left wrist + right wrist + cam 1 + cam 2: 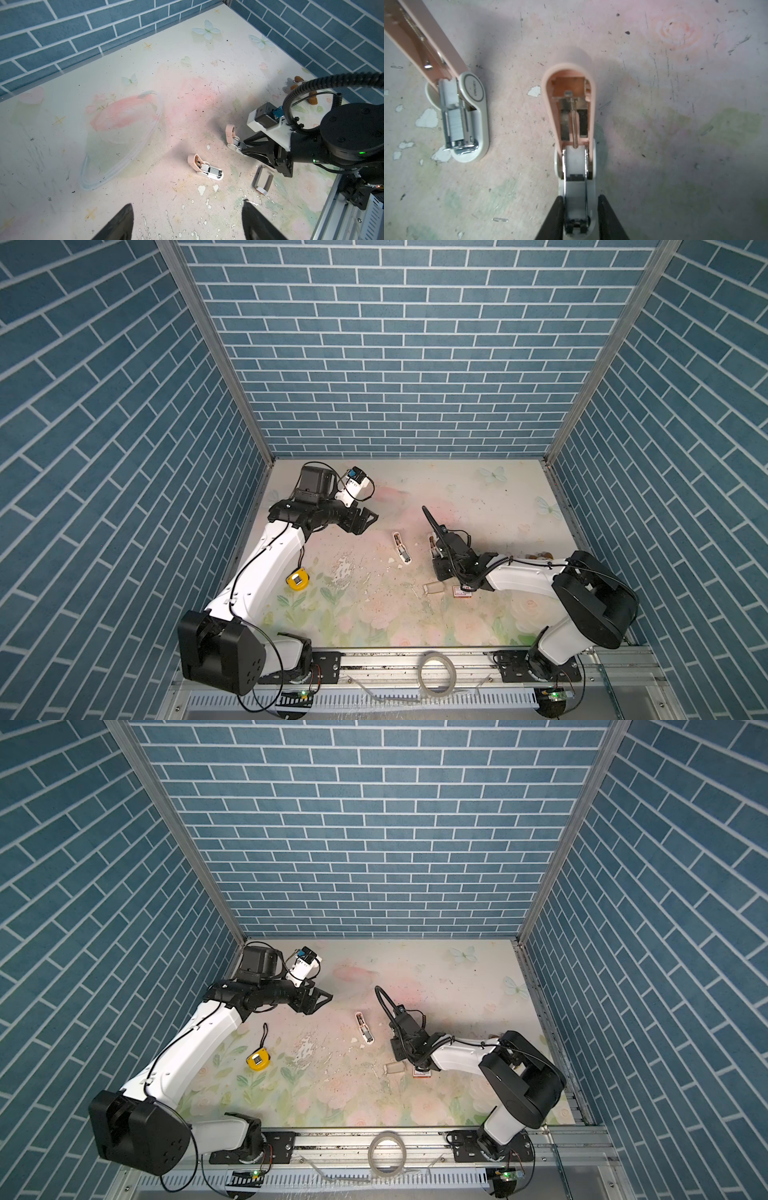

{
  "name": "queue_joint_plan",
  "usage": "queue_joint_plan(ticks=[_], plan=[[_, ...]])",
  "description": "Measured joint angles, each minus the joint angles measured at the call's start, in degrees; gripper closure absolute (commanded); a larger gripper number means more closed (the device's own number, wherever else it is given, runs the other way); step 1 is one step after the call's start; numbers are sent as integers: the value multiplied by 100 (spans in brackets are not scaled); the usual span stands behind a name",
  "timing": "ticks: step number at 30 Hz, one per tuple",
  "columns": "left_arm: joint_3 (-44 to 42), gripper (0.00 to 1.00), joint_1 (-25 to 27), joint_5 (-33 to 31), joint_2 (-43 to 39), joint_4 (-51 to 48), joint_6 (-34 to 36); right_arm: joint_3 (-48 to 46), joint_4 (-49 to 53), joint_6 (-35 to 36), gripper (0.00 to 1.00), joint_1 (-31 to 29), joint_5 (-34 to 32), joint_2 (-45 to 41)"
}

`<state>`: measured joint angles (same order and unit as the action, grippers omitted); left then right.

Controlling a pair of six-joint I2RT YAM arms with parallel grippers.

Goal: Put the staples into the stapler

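Two pink-and-white staplers sit with lids swung back on the floral table (457, 497). The staples (455, 124) are a short, flat block of silvery-grey metal, finely ribbed and far smaller than either stapler. They lie in the chrome channel of the middle stapler (402, 548), near the centre of the table, with its pink lid tipped up beyond it.

The right-hand stapler (575, 162) stands just beside it. Its lid is tipped up, showing the spring rod, and its channel shows white. The right gripper (580, 198) has its black jaws on either side of this stapler's white base, close against it; I cannot tell whether they pinch it. The left gripper (187, 224) hovers well apart from both staplers, its jaws spread wide with only table between them.

A small grey cardboard tray (262, 178) lies near the right arm, and its contents cannot be made out. The red-and-white box (462, 592) is just beside it, partly under the arm. A clear shallow dish (122, 135) rests toward the back, the floral print showing through it
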<state>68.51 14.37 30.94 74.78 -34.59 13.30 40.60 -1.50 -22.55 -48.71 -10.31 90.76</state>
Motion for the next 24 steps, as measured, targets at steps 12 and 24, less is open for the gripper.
queue_joint_plan(ticks=[12,24], plan=[[0,17,0,-2,-28,4,0,308,249,55,54,2,-116,-50],[0,17,0,-2,-26,20,0,308,345,57,55,282,-225,-389]])
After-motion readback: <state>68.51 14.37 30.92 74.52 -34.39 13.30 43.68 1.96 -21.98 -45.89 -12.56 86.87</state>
